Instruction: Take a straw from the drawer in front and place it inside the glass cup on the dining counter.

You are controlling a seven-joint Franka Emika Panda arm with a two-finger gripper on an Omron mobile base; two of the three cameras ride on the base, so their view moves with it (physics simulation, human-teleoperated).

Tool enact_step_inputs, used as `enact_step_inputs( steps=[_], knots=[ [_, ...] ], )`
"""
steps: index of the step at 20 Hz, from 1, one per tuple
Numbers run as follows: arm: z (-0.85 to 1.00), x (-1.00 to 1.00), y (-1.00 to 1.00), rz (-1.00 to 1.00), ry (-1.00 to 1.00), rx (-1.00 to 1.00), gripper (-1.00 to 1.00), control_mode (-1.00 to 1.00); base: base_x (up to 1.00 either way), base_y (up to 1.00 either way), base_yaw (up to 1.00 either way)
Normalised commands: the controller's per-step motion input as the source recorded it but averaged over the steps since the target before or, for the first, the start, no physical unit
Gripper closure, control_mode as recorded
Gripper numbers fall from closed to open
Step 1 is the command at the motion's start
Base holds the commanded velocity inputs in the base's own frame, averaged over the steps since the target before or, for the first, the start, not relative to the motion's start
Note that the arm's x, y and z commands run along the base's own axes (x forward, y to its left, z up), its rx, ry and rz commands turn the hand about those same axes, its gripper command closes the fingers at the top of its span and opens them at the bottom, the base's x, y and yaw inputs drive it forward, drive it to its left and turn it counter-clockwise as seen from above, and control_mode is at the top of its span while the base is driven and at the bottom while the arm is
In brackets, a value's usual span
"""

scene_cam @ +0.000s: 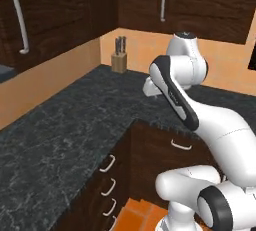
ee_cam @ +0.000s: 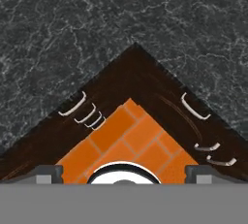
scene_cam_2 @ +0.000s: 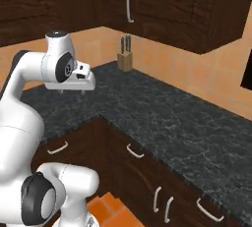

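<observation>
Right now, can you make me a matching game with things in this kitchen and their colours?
Things:
1. knife block
2. worktop
3. floor tiles
4. drawer handle

Colours:
A. orange
B. silver
C. black with pale speckles
D. light tan wood

Pairs: 1-D, 2-C, 3-A, 4-B

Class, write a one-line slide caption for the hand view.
Open hand looks straight down on black speckled worktop's inner corner, closed dark drawers and orange tiled floor below.
</observation>
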Motion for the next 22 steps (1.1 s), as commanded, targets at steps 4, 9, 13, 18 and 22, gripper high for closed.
enact_step_inputs(
  steps=[4,9,13,18,22],
  knots=[
    [0.0,0.0,0.0,0.0,0.0,0.0,-1.0,1.0,-0.41,0.84,-0.55],
    [0.0,0.0,0.0,0.0,0.0,0.0,-1.0,1.0,-0.2,0.91,-0.43],
    [0.0,0.0,0.16,-0.07,0.0,0.07,-1.0,-1.0,-0.04,0.66,-0.23],
    [-0.03,-0.07,-0.19,-0.16,-0.04,0.4,-1.0,-1.0,0.0,0.0,0.0],
    [-0.45,-0.27,-0.88,-0.08,-0.03,0.51,-1.0,-1.0,0.0,0.0,0.0]
  ],
)
